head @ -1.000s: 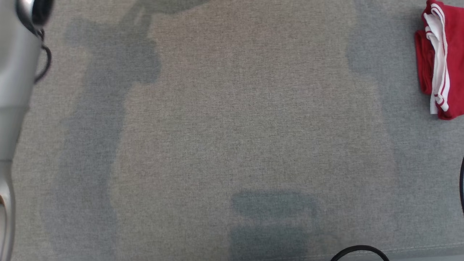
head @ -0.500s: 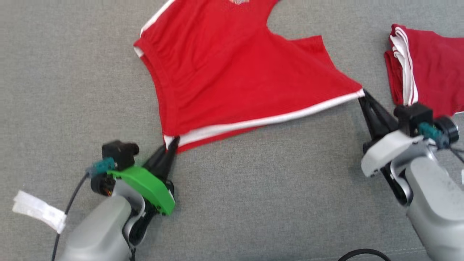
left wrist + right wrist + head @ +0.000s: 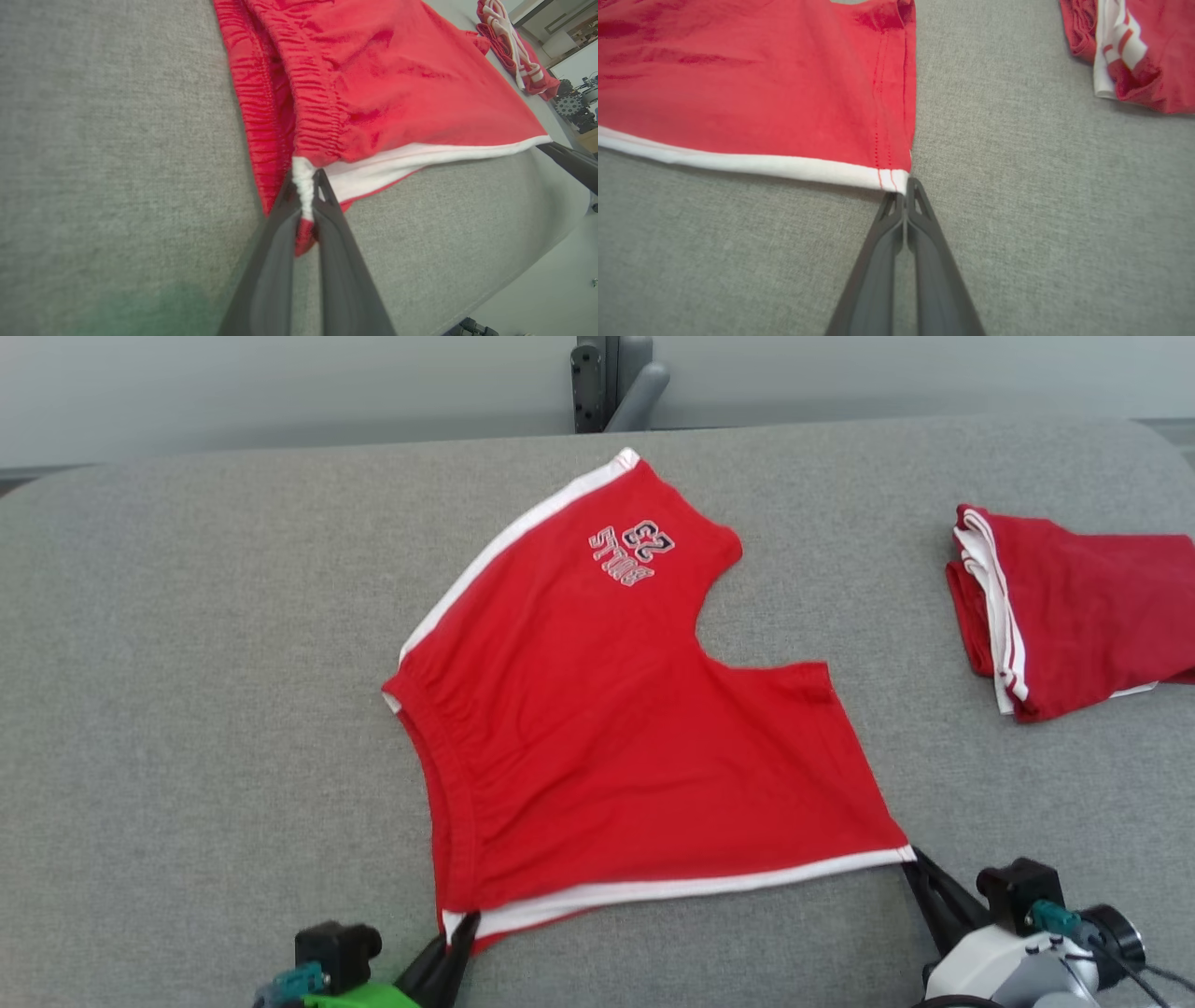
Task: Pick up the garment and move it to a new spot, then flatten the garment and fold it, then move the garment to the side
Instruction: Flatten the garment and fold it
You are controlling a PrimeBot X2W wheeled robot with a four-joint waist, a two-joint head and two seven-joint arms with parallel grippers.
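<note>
The garment (image 3: pixel 607 728) is a pair of red shorts with white side stripes and a printed logo, spread flat on the grey padded table (image 3: pixel 187 709). My left gripper (image 3: pixel 464 922) is shut on the white waistband corner at the near left; the left wrist view shows the cloth (image 3: pixel 373 70) pinched between the left gripper's tips (image 3: pixel 306 179). My right gripper (image 3: pixel 907 855) is shut on the near right hem corner. In the right wrist view, the right gripper's tips (image 3: pixel 906 186) meet at the white hem of the shorts (image 3: pixel 761 84). The near edge runs taut between both grippers.
A second red and white garment (image 3: pixel 1074 616) lies folded at the table's right side, also in the right wrist view (image 3: pixel 1134 56). A grey post (image 3: pixel 607 383) stands beyond the table's far edge. Bare grey surface lies left of the shorts.
The head camera has tilted up, so the far edge and the whole pair of shorts now show. Both grippers hold the same corners as half a second ago.
</note>
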